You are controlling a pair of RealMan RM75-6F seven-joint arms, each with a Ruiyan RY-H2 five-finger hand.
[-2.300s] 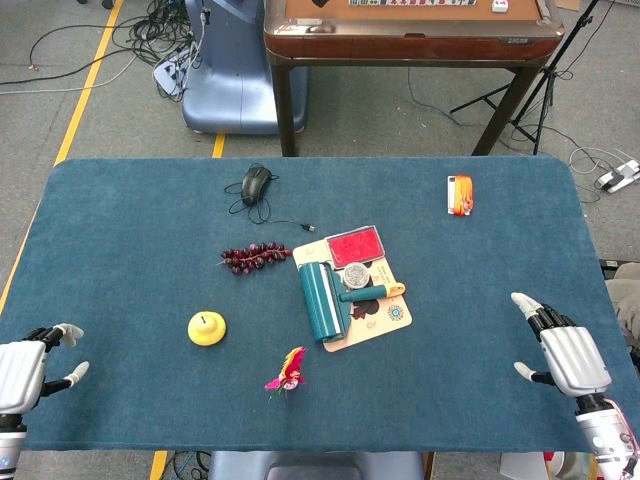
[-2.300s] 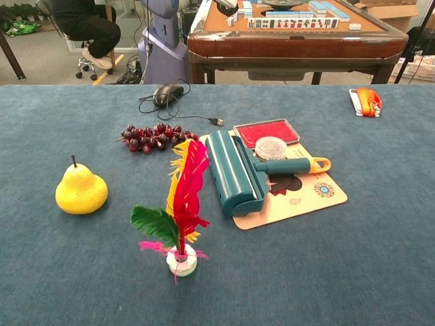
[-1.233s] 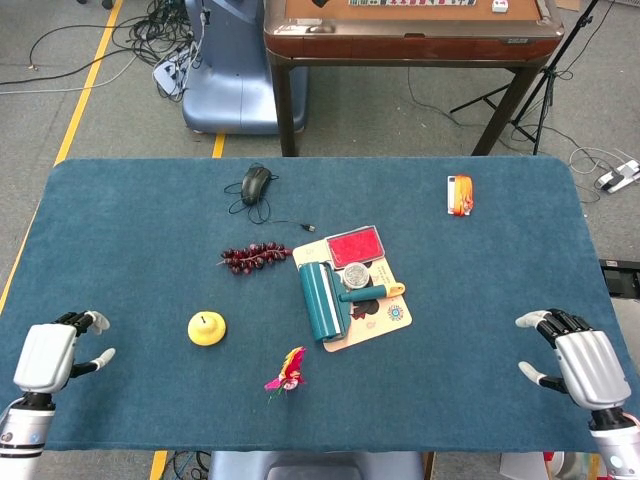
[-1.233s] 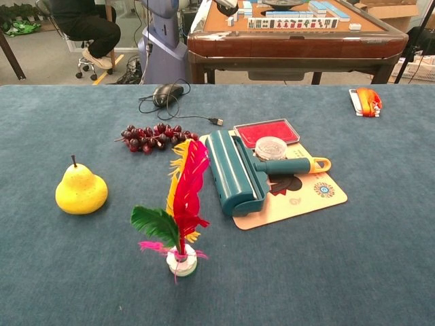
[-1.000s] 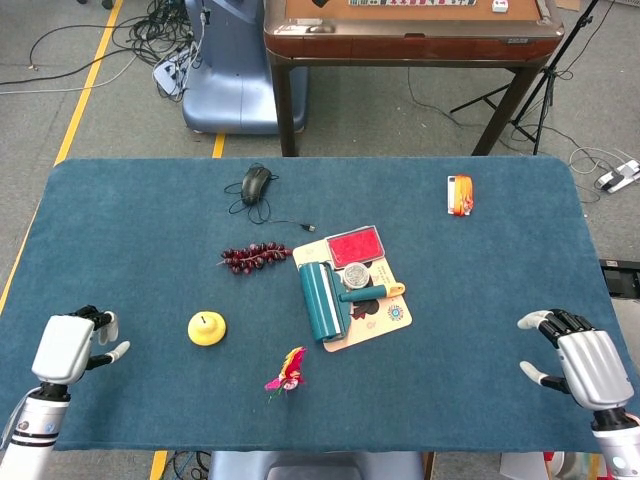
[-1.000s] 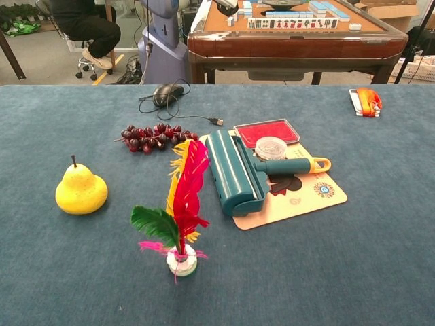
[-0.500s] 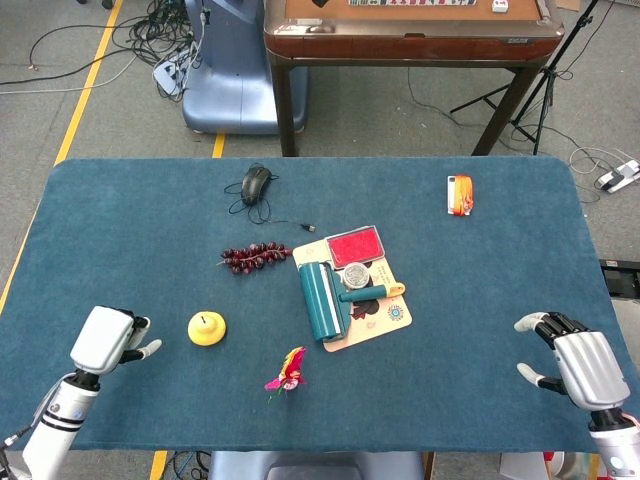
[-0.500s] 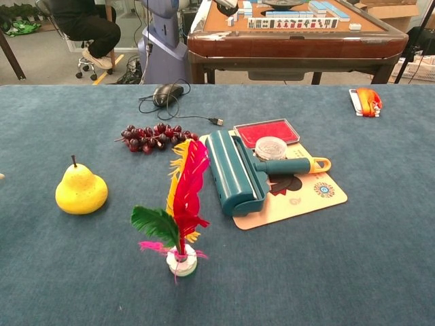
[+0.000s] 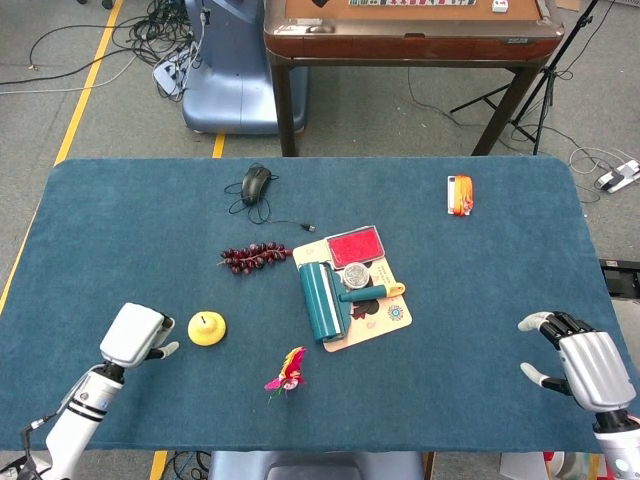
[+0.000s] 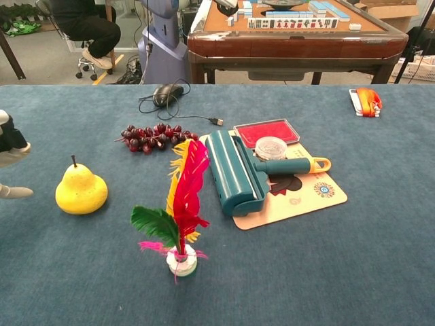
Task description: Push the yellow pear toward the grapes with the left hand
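Left hand (image 9: 134,335), fingers loosely spread, empty, near yellow pear (image 9: 206,328); no readable writing.

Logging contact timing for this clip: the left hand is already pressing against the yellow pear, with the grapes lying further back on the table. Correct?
Not quite. The head view shows the left hand beside the yellow pear, with blue cloth between them. The grapes do lie further back.
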